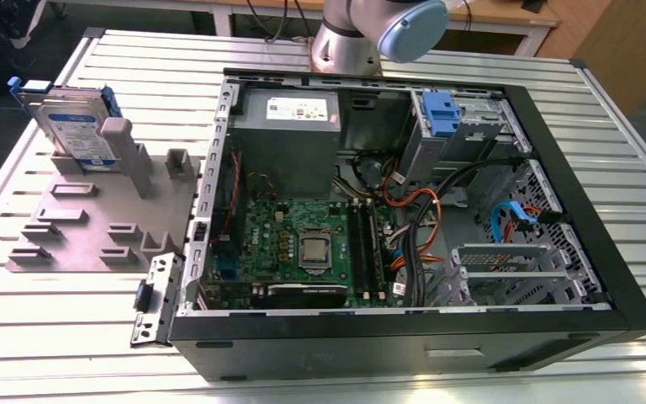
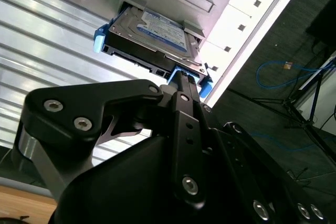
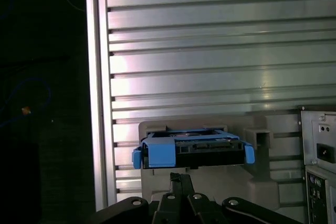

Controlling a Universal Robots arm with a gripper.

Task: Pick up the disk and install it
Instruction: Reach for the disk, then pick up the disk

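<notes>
Exterior view, slatted metal table, disk upright in grey holder — first wrist view, claw pressed together

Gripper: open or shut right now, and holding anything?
Gripper: fingers shut, holding nothing; the disk stands in its grey holder, apart from the fingertips.

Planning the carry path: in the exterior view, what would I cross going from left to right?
disk → grey metal box → blue latch → blue cable
</notes>
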